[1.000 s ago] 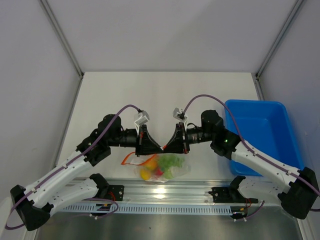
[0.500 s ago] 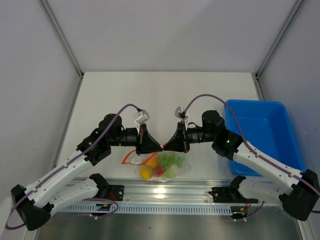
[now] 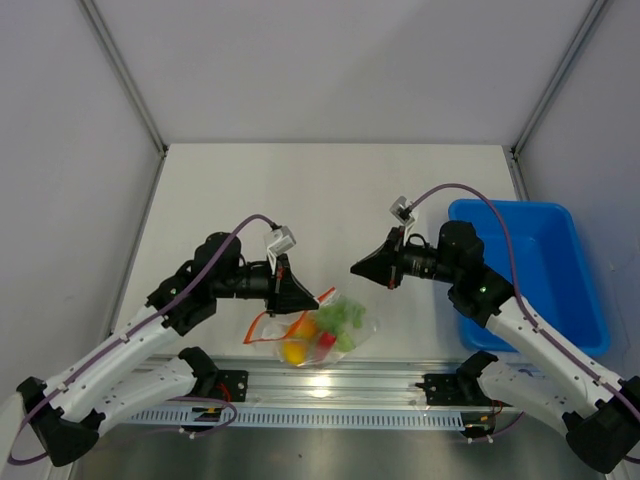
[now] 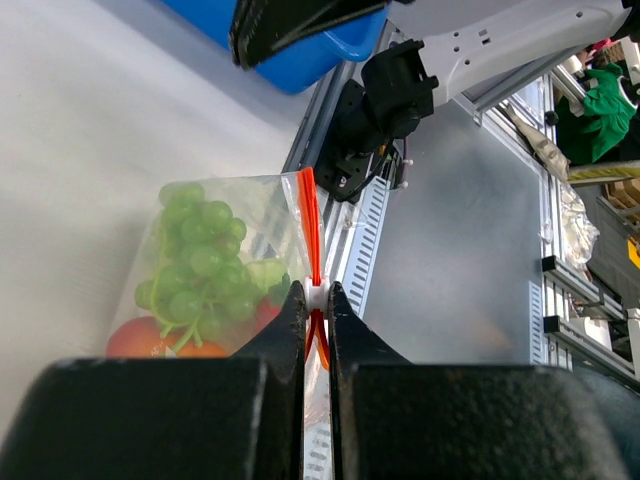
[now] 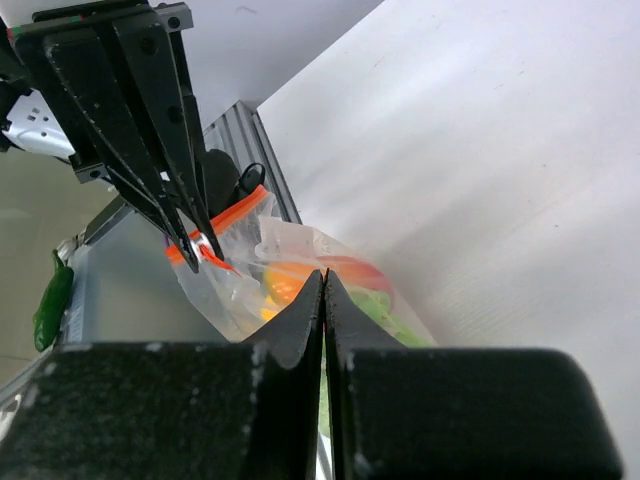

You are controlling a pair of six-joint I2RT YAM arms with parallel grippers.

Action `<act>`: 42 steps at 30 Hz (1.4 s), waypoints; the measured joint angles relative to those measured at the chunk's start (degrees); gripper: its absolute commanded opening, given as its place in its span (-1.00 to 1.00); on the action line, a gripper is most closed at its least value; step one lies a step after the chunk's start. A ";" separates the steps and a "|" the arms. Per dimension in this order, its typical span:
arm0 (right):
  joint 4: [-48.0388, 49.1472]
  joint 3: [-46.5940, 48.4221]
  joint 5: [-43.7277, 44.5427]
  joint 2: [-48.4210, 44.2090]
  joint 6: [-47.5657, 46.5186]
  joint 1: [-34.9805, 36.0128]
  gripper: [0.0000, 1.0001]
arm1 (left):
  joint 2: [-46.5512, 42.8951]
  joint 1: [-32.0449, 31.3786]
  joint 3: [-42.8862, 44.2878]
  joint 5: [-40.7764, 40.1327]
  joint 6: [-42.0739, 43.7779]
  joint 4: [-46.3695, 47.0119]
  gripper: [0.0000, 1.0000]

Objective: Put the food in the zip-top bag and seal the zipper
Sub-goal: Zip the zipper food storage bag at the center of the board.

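Note:
The clear zip-top bag (image 3: 318, 332) lies at the table's front edge and holds the food: green bunch (image 3: 346, 314), orange-yellow fruit (image 3: 295, 350) and a red piece (image 3: 325, 340). My left gripper (image 3: 312, 297) is shut on the white slider of the orange-red zipper (image 4: 308, 215), with the green bunch (image 4: 195, 255) behind the plastic. My right gripper (image 3: 356, 268) is shut and empty, apart from the bag, up and to its right. The right wrist view shows the bag (image 5: 300, 265) past its closed jaws and the left gripper (image 5: 200, 250) on the zipper (image 5: 235, 212).
A blue plastic bin (image 3: 525, 265) stands at the right, beside the right arm; it also shows in the left wrist view (image 4: 300, 55). A metal rail (image 3: 330, 385) runs along the front edge, just below the bag.
My right gripper has let go of the bag's mouth and drawn back up and to the right. My left gripper kept its hold on the zipper and shifted slightly down.

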 measured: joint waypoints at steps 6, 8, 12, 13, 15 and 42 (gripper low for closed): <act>2.36 -0.59 -6.75 0.15 1.22 -1.14 -0.66 | -1.84 0.00 -0.66 0.00 0.02 -1.18 -0.99; 3.98 -0.59 -10.82 1.62 1.42 -0.83 -0.31 | -1.81 0.00 -0.68 0.02 0.02 -1.20 -0.99; 2.71 0.61 -16.06 5.62 -1.05 0.98 -0.12 | -1.77 0.00 -0.68 0.11 -0.02 -1.20 -0.99; 1.64 1.31 -16.87 6.69 -2.03 1.57 -0.11 | -1.77 0.00 -0.68 0.11 -0.02 -1.18 -0.99; 0.26 2.71 -18.05 8.61 -3.54 2.49 -0.11 | -1.77 0.00 -0.68 0.17 -0.04 -1.11 -0.99; -1.86 8.81 -31.10 19.47 -10.47 6.51 -0.52 | -0.13 0.00 -0.42 2.14 -0.63 0.72 -0.99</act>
